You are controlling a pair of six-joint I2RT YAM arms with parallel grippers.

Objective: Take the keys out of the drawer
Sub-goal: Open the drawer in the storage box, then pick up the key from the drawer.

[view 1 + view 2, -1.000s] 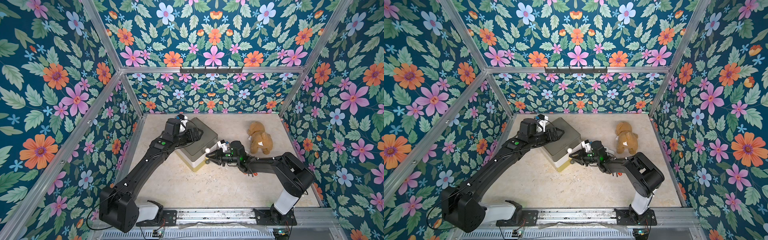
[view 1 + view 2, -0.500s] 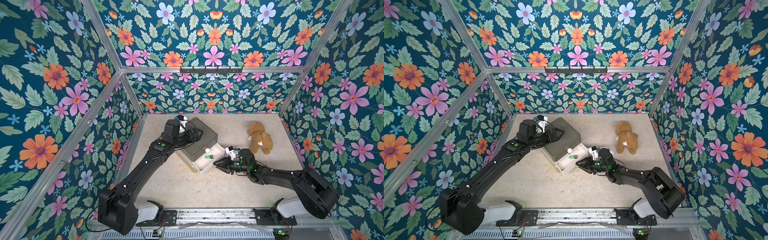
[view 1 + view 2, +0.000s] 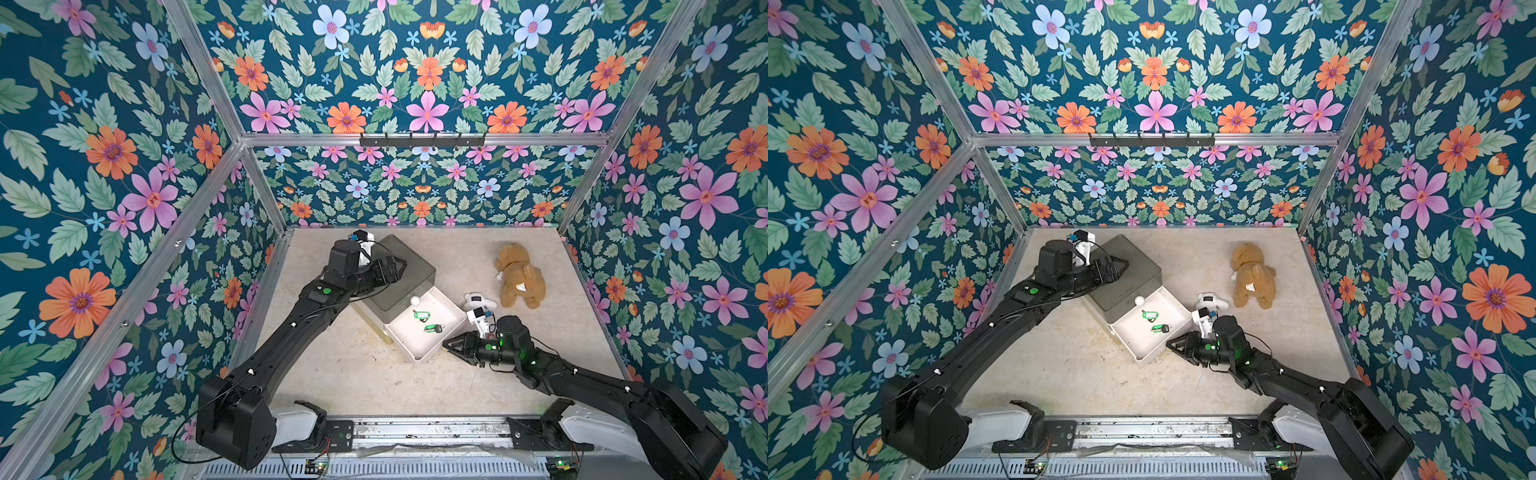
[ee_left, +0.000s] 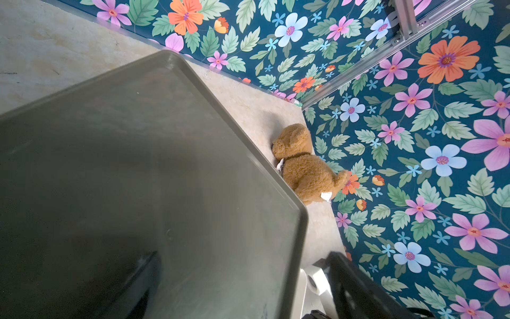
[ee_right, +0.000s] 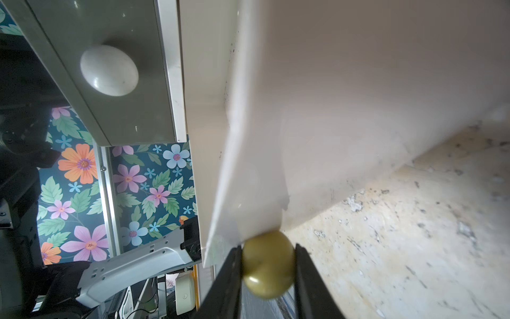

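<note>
beige marbled stone worktop (image 3: pixel 340 374): bears the cabinet.
small white grey-topped cabinet (image 3: pixel 411 278): left tool (image 3: pixel 397 266) over its top, opening cannot be told.
white plastic drawer (image 3: pixel 409 338): pulled out.
right tool (image 5: pixel 268 248): clamped on olive round knob (image 5: pixel 266 273).
green-tagged metal keys (image 3: pixel 420 315): two, on drawer floor.

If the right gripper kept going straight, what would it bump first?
The drawer front, right behind the knob that the right gripper is shut on. Nothing else shows between them.
</note>
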